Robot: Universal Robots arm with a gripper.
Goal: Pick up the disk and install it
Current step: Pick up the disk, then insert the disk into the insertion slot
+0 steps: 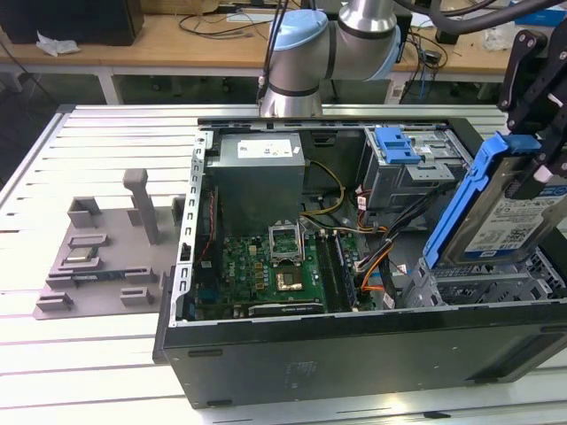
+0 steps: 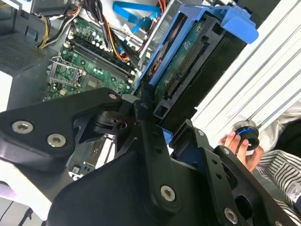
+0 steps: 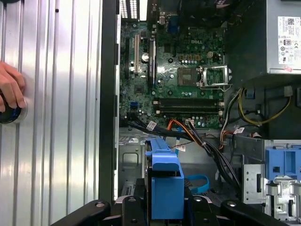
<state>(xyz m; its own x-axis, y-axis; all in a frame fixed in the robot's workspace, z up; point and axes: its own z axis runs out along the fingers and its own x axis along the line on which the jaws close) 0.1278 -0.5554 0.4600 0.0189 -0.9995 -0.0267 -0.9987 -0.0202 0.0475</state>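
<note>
Claw (image 1: 534, 164) is clamped on the disk (image 1: 507, 221): silver-grey drive, blue-and-white label, blue bracket round the edge, held tilted above the open computer case (image 1: 354, 354).

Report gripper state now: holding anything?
Gripper: shut on the disk, held tilted over the open computer case.
Person's hand: resting on a small round knob on the table.

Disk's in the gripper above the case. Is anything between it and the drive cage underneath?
Nothing solid that I can see. The gripper holds the disk tilted over the open metal cage. A looped blue cable lies close beside the disk's lower end and might snag.
</note>
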